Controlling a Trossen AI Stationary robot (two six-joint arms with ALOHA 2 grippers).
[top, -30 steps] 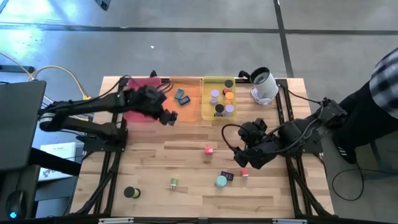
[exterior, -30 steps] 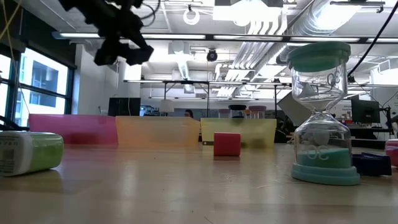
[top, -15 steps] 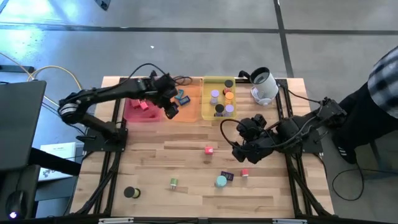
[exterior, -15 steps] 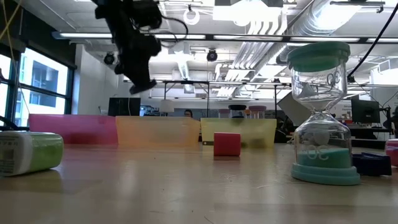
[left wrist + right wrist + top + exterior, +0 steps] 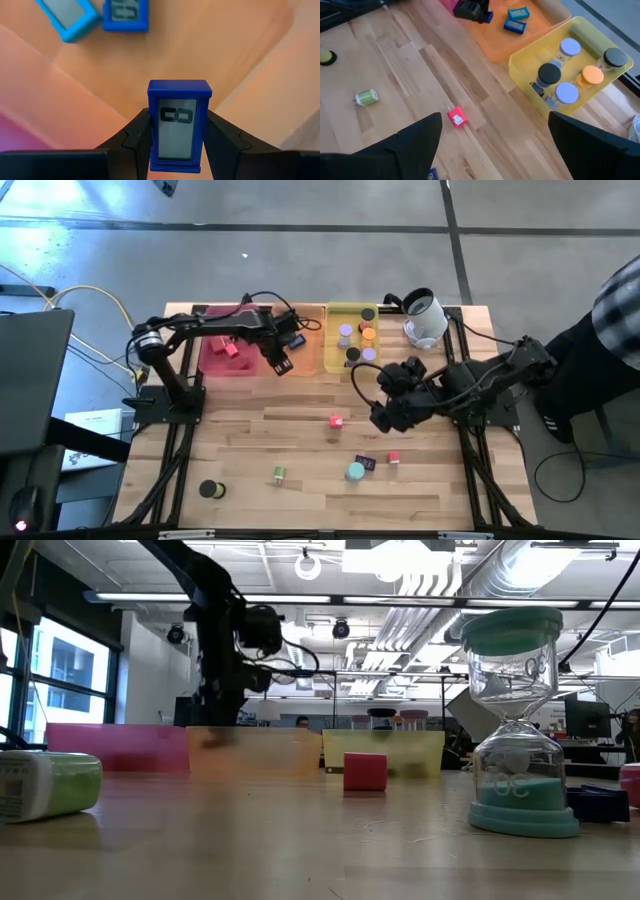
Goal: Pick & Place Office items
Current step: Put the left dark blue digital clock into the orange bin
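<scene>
My left gripper [image 5: 179, 131] is shut on a dark blue rectangle [image 5: 179, 97] with a grey window. It stands low over the orange tray [image 5: 308, 352], where two more blue rectangles [image 5: 125, 15] lie flat. In the high view this gripper [image 5: 278, 363] is near the tray's near edge. My right gripper [image 5: 383, 418] is open and hovers over the table right of a red cube [image 5: 336, 420]. Near the front lie a green cylinder [image 5: 280, 474], a teal hourglass [image 5: 356, 471], a dark rectangle [image 5: 367, 464] and another red cube [image 5: 393, 458]. Cylinders [image 5: 570, 48] stand in the yellow tray [image 5: 336, 362]. My left gripper pinches the dark blue rectangle between its two fingers [image 5: 136, 137], one on each long side edge [image 5: 152, 142]. The fingers come from above, pointing down, and lie along the piece. Its free end sticks out past the fingertips toward the tray's floor; whether it touches the floor, I cannot tell.
A pink tray [image 5: 212, 365] with a red cube [image 5: 229, 349] sits left of the orange tray. A white device with a black top [image 5: 425, 316] stands at the far right corner. A black round piece [image 5: 209, 490] lies near the front left. A person stands beyond the table's right edge [image 5: 610, 320].
My left gripper has swung from over the pink tray's edge to the orange tray and come down to the height of its rim, carrying the blue rectangle. My right gripper has drifted a little toward the table's far edge and left.
</scene>
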